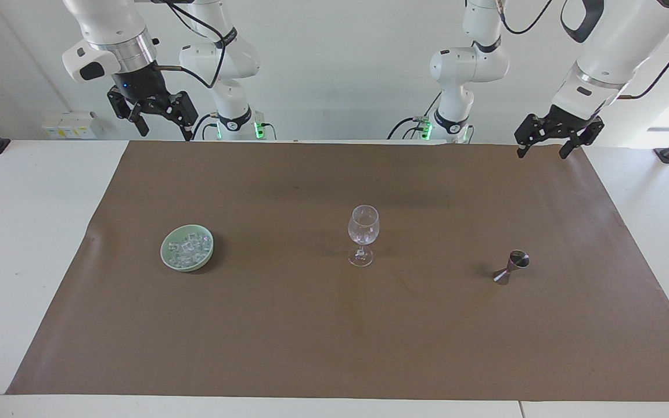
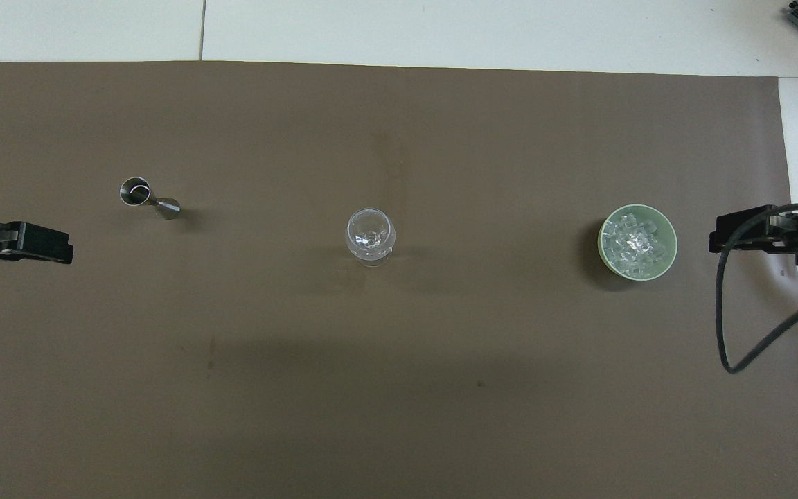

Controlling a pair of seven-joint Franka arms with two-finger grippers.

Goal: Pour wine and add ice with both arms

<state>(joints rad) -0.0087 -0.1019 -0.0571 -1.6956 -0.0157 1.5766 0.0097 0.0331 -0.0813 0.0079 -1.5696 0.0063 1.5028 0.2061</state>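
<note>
Start of task, nothing grasped. Left gripper (image 1: pixel 545 143) jaws released, raised above jigger (image 1: pixel 511 267); right gripper (image 1: pixel 154 114) jaws released, above ice (image 1: pixel 188 247) dish (image 1: pixel 166 255). Wine glass (image 1: pixel 363 233) between, empty. Next: left descends, grips jigger waist.

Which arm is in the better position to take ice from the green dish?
Probably the right: the right gripper hangs open at the table end where the green dish of ice stands. The left gripper, also open, waits at the jigger's end.

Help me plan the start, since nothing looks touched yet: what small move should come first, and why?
Probably lower the left pincer toward the jigger: both pincers hang open and empty, the wine glass stands empty, and the jigger sits at the left arm's end.
</note>
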